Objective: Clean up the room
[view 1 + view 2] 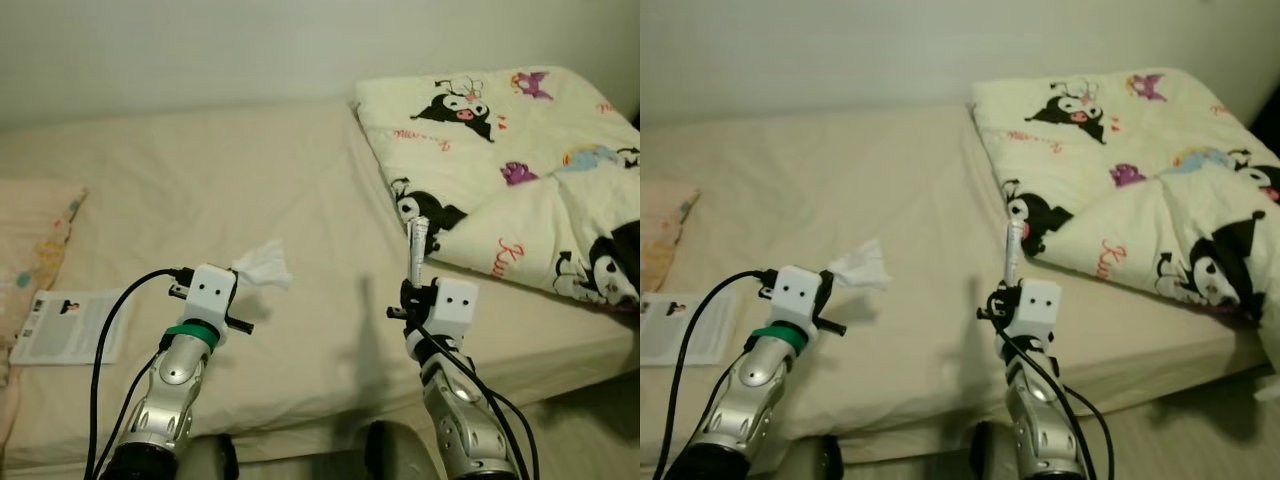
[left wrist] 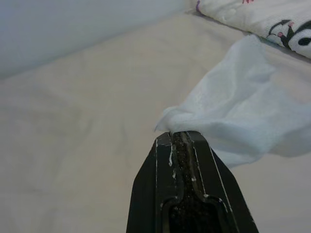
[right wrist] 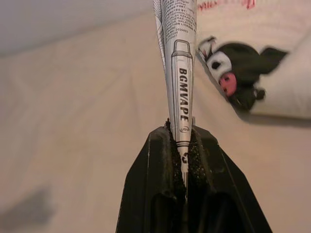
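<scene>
My left gripper (image 1: pixel 236 272) is shut on a crumpled white tissue (image 1: pixel 264 268), held a little above the beige bed sheet (image 1: pixel 250 190). In the left wrist view the tissue (image 2: pixel 238 116) fans out past the closed black fingertips (image 2: pixel 181 141). My right gripper (image 1: pixel 414 288) is shut on a thin white wrapper (image 1: pixel 417 248) that stands upright out of its fingers. The right wrist view shows the wrapper (image 3: pixel 179 68) printed with a pen-like drawing and the letters BGMVAPE.
A folded cream quilt (image 1: pixel 510 150) with black cartoon figures covers the bed's right side. A white printed leaflet (image 1: pixel 68 325) lies at the left near a pale pillow (image 1: pixel 30 240). A wall (image 1: pixel 250 40) runs behind the bed. Floor (image 1: pixel 1200 440) lies at lower right.
</scene>
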`<state>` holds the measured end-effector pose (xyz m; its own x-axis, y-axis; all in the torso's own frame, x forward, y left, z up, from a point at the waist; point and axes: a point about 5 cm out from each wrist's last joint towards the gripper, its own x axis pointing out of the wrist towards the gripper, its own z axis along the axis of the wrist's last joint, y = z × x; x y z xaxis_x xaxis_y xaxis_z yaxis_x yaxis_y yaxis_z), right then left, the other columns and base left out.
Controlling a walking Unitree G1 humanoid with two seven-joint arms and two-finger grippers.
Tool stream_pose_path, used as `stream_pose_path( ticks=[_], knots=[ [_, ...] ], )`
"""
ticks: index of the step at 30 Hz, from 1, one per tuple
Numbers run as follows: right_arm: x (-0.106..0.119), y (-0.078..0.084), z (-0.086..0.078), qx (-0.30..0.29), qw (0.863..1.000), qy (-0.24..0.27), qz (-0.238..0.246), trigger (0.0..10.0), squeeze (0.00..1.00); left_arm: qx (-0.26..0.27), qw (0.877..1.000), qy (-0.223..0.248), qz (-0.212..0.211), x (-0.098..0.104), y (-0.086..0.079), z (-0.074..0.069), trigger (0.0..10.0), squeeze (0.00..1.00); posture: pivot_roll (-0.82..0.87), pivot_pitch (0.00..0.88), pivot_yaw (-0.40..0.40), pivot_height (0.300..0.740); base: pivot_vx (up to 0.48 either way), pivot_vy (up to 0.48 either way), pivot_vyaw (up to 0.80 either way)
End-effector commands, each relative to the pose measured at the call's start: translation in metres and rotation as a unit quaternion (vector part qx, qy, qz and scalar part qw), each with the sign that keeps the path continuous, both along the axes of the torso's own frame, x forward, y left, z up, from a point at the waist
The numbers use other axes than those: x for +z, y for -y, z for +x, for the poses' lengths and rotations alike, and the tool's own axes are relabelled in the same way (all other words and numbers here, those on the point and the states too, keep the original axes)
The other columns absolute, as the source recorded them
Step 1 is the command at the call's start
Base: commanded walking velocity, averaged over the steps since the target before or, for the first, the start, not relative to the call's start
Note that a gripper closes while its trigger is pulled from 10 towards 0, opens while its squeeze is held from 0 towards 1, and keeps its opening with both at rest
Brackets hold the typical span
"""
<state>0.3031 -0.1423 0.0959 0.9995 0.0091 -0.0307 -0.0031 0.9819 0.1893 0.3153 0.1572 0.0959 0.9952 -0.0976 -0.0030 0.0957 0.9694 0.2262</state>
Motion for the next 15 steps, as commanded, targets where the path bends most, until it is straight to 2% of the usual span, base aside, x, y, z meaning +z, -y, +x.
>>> stream_pose_path(
  ticks=[1,15],
  knots=[
    [-0.0025,0.0000,-0.0001,-0.001,1.000,-0.003,0.002,10.0,0.00,0.002,1.000,-0.020,0.006,-0.0077,-0.0013,-0.0038,10.0,0.00,0.04,0.000,0.073,0.670,0.000,0.000,0.00],
    [0.0005,-0.0015,0.0048,0.006,1.000,0.005,-0.002,10.0,0.00,0.007,1.000,-0.023,0.005,-0.0042,-0.0048,-0.0036,10.0,0.00,0.05,0.000,0.073,0.740,0.000,0.000,0.00]
  ],
)
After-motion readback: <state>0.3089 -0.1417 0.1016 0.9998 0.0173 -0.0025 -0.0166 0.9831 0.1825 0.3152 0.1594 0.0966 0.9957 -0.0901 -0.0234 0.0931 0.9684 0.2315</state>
